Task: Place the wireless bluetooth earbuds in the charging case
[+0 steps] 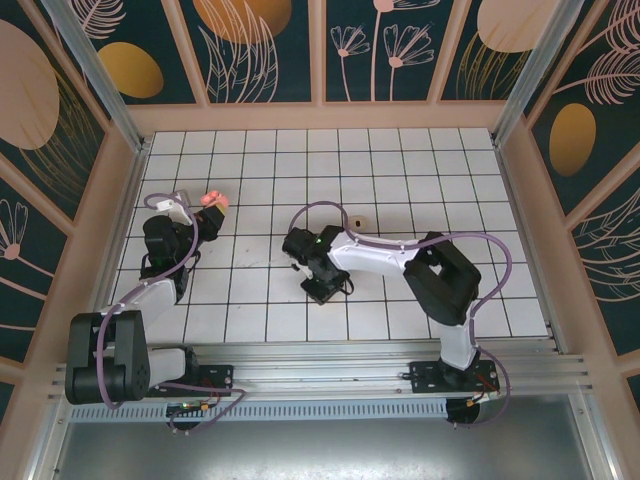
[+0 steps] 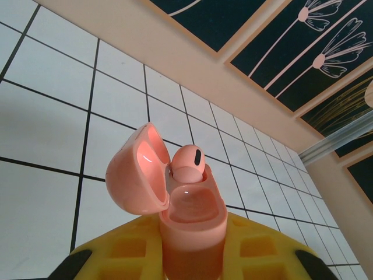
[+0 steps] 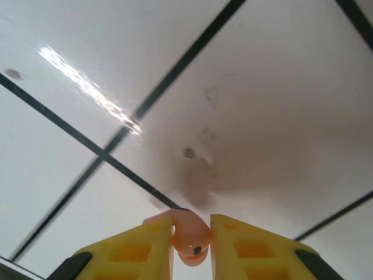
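Note:
My left gripper [image 2: 192, 248] is shut on the base of the pink charging case [image 2: 192, 216] and holds it upright above the tiles. Its lid [image 2: 137, 175] is flipped open to the left. One pale pink earbud [image 2: 187, 163] sits in the far slot, and the near slot looks empty. From above, the case [image 1: 212, 200] is at the far left of the floor. My right gripper [image 3: 191, 227] hangs close over a white tile, its yellow fingers [image 3: 250, 245] shut on a second pink earbud [image 3: 189, 238]. In the top view the right gripper [image 1: 323, 286] is mid-table.
A tiny pale bit [image 1: 358, 220] lies on a tile behind the right arm; I cannot tell what it is. The white tiled floor [image 1: 420, 170] is ringed by peach-framed walls [image 1: 320, 115]. An aluminium rail [image 1: 330, 365] carries both arm bases at the near edge.

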Action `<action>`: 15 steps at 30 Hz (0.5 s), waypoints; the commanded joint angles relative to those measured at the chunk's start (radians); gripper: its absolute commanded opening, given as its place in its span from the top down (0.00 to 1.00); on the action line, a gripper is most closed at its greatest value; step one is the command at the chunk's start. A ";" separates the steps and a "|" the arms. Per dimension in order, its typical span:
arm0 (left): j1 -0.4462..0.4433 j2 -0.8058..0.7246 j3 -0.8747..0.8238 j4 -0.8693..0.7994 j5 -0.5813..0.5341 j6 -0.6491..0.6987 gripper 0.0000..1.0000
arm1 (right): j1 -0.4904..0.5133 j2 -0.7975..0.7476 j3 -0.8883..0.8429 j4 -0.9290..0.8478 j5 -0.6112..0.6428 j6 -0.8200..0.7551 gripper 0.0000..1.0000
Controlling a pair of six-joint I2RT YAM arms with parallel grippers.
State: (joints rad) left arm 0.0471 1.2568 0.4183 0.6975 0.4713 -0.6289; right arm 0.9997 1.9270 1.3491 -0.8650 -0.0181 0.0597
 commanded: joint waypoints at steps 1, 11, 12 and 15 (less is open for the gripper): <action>0.006 0.007 0.028 0.007 0.023 0.026 0.85 | -0.005 0.026 0.025 -0.079 0.084 -0.133 0.78; 0.006 -0.007 0.042 0.006 0.042 0.024 0.85 | -0.024 0.030 0.111 -0.086 0.061 -0.097 0.58; 0.007 -0.009 0.042 0.000 0.046 0.027 0.85 | -0.023 0.017 0.117 -0.093 0.041 -0.062 0.57; 0.006 -0.005 0.043 -0.002 0.050 0.025 0.85 | -0.025 -0.037 0.113 -0.095 -0.002 0.089 0.55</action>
State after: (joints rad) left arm 0.0471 1.2575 0.4366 0.6910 0.4957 -0.6277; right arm 0.9794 1.9545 1.4399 -0.9073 0.0242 0.0158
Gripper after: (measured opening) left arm 0.194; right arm 0.446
